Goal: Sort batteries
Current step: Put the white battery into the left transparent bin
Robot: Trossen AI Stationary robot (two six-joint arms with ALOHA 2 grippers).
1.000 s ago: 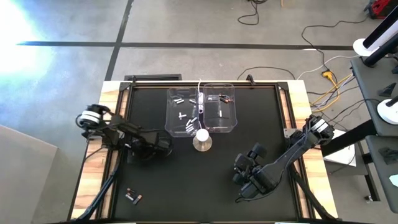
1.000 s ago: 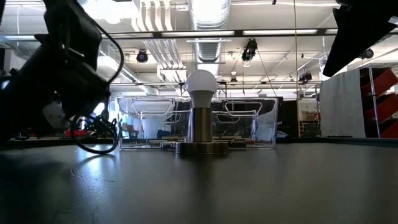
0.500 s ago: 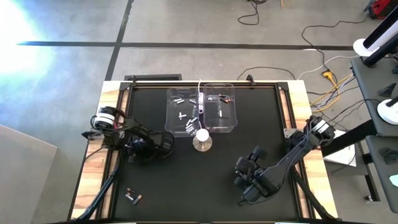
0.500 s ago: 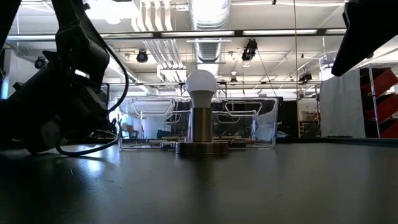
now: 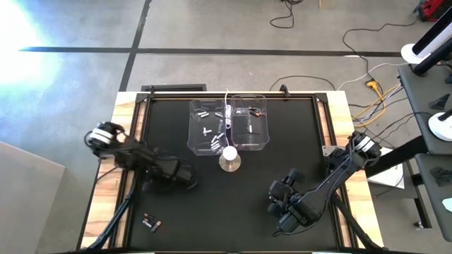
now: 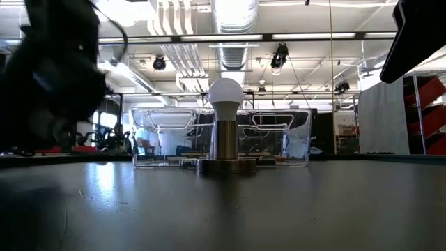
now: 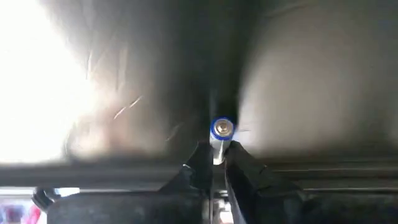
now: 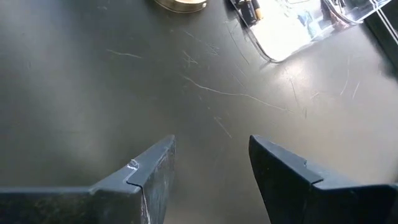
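Note:
My left gripper (image 5: 181, 176) stands over the table's left half, shut on a small silvery battery (image 7: 221, 129) whose blue-ringed end faces the wrist camera. My right gripper (image 8: 211, 163) hangs open above bare tabletop at the near right (image 5: 282, 192), with nothing between its fingers. Two clear bins sit side by side at the far middle. The left bin (image 5: 208, 125) holds several light batteries and the right bin (image 5: 251, 121) a few darker ones. Two or three loose batteries (image 5: 150, 223) lie on the table near the near left corner. My left gripper pinches the battery's round sides (image 7: 217, 149) between its two fingertips (image 7: 200, 163). The battery stands out past the fingertips, lying along the fingers. The blurred view does not show whether it is clear of the table.
A white bulb on a round metal base (image 5: 229, 158) stands just in front of the bins, also seen in the low view (image 6: 225, 94). A white cable (image 5: 227, 106) runs between the bins. A raised frame (image 5: 321, 120) borders the black tabletop.
My left arm has swung and its gripper has gone a little toward the table's near edge. In the low view it has drawn closer to the camera and toward the left.

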